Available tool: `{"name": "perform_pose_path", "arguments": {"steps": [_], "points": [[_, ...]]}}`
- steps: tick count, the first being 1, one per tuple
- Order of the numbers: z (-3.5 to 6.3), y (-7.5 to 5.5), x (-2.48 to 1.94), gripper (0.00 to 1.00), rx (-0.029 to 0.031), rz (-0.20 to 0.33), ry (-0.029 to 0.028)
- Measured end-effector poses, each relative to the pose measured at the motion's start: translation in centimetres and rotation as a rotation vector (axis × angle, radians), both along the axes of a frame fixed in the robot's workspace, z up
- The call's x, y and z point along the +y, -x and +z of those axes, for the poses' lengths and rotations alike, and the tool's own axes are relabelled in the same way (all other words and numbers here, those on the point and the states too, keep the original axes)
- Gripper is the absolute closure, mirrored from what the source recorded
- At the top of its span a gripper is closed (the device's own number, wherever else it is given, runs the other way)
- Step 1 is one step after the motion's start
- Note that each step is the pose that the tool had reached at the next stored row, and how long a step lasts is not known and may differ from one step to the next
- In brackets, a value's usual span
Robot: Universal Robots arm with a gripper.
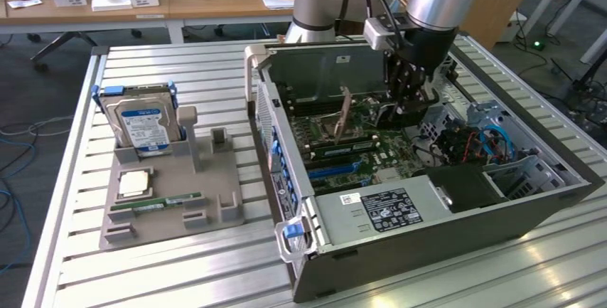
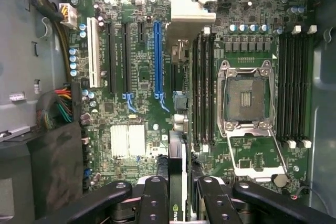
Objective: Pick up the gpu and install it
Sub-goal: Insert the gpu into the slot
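Observation:
My gripper [image 1: 410,100] is down inside the open computer case [image 1: 284,130], above the green motherboard [image 2: 136,103]. It is shut on the gpu [image 2: 176,156], a thin dark card seen edge-on between the black fingers [image 2: 154,198]. The card's pale metal bracket [image 2: 191,6] shows at its far end, toward the case's rear wall. The card hangs just above the board, over the strip between the blue expansion slot [image 2: 158,56] and the nearest black memory slots [image 2: 202,87]. Whether its edge touches a slot I cannot tell.
The empty CPU socket [image 2: 247,98] has its metal frame lifted. Bundled cables [image 2: 60,106] and the power supply [image 1: 389,210] sit inside the case. On the exterior view's left, a grey fixture [image 1: 170,201] holds a hard drive [image 1: 142,119], a processor chip [image 1: 136,182] and a green memory stick [image 1: 156,203].

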State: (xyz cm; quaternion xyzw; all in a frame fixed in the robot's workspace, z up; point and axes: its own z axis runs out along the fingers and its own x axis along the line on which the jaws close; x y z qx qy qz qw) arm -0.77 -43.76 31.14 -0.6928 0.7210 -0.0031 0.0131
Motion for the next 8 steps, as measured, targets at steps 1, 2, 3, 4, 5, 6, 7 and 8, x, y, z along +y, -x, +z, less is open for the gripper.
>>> {"name": "perform_pose_path", "arguments": {"steps": [1,2,3,4,5,6,7,8], "points": [[0.00,0.07,-0.03,0.74,0.0000,0.000,0.0001],[-0.01,0.19,-0.07,0.74,0.0000,0.000,0.0001],[-0.01,0.33,-0.11,0.74,0.0000,0.000,0.0001],[-0.01,0.47,-0.15,0.74,-0.0001,0.000,0.0001],[-0.01,0.62,-0.20,0.74,0.0000,0.000,0.0001],[-0.02,0.74,-0.26,0.74,0.0000,0.000,0.0001],[-0.05,0.84,-0.32,0.74,0.0000,0.000,0.0001],[-0.12,0.90,-0.36,0.74,0.0000,0.000,-0.0001]]}}
